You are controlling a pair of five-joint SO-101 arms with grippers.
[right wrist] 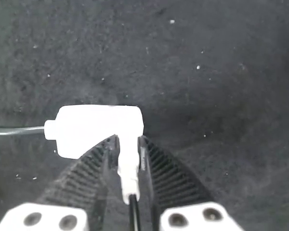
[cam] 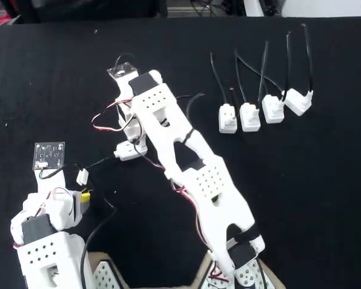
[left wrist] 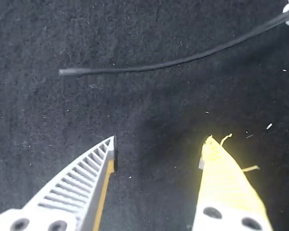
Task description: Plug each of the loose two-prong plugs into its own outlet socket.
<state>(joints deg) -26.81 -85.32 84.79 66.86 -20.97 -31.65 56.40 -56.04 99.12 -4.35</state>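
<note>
On the black table [cam: 325,198], the right gripper [right wrist: 128,139] pinches a small white plug [right wrist: 128,173] tight, its end at a white socket [right wrist: 86,127]. The left gripper [left wrist: 160,139] hangs wide open. Next, I think, the plug needs a straight push in.

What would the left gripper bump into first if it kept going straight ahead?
Most likely the thin black cable lying across the black cloth, just ahead of the left gripper and its open fingers. Depth is hard to judge, so it might meet the cloth first.
</note>
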